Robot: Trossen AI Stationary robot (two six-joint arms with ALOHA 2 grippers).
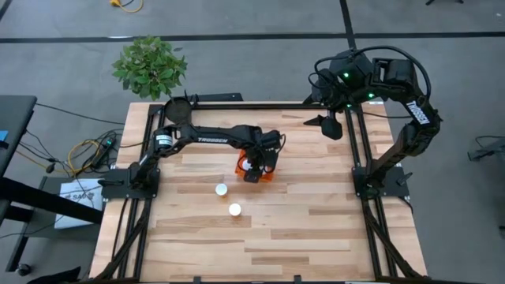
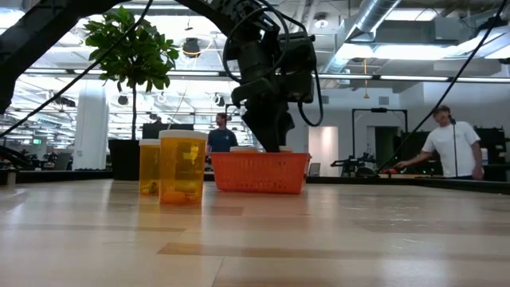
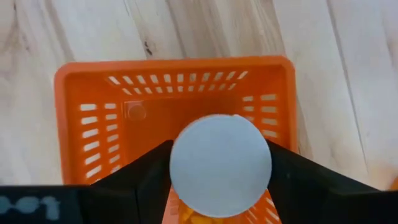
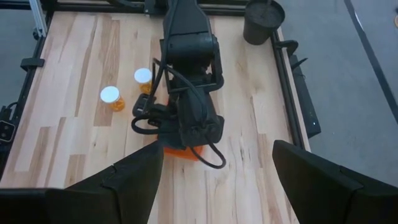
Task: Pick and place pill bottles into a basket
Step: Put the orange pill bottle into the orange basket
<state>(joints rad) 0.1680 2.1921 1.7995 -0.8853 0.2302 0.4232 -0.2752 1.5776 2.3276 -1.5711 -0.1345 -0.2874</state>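
The orange basket [image 1: 254,172] stands near the table's middle; it also shows in the low view [image 2: 259,172]. My left gripper [image 3: 221,168] hangs over it, pointing down, shut on a pill bottle with a round white cap [image 3: 221,163]. Two more amber pill bottles with white caps [image 1: 222,189] [image 1: 234,210] stand upright on the table, nearer the near edge; they also show in the low view [image 2: 149,166] [image 2: 182,167]. My right gripper [image 4: 217,180] is open and empty, high at the table's far right [image 1: 330,122]. My left gripper pinches the pill bottle between its two fingers [image 3: 149,177], one on each side just under the cap's rim [image 3: 177,168]. The fingers come from above, pointing down. The bottle stands upright over the inside of the basket; whether its bottom touches the basket floor is hidden.
A dark plant pot [image 1: 177,109] with a green plant [image 1: 150,65] stands at the table's far left corner. Black frame rails run along the left and right edges [image 1: 359,150]. People stand in the room behind the table [image 2: 450,143].
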